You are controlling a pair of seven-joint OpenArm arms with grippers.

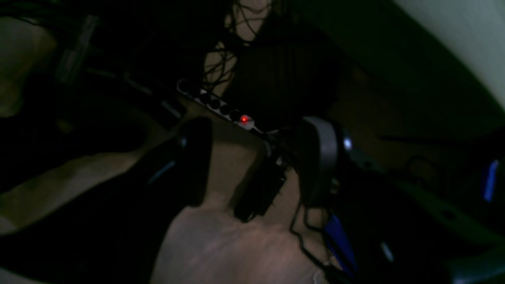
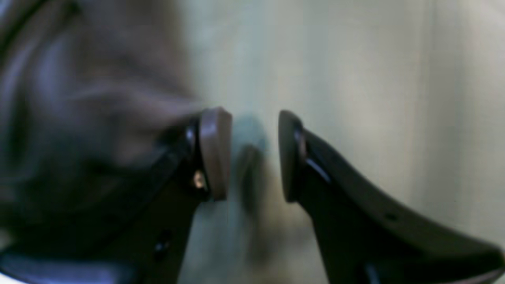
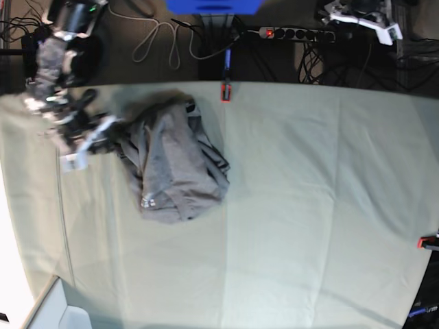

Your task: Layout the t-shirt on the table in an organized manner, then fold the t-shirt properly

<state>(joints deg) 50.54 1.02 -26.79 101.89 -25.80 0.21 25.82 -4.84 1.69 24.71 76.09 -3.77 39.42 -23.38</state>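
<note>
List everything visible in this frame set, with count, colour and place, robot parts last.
t-shirt: one, grey, crumpled on the table's left part.
table: one, pale green cloth cover, fills the base view.
red clamp: two seen, far edge and right edge.
power strip: one, white with a red light, floor beyond the table.
blue object: one, top edge.
right gripper: jaws apart, blurred, beside the shirt.
left gripper: dim, off the table, jaws apart.
</note>
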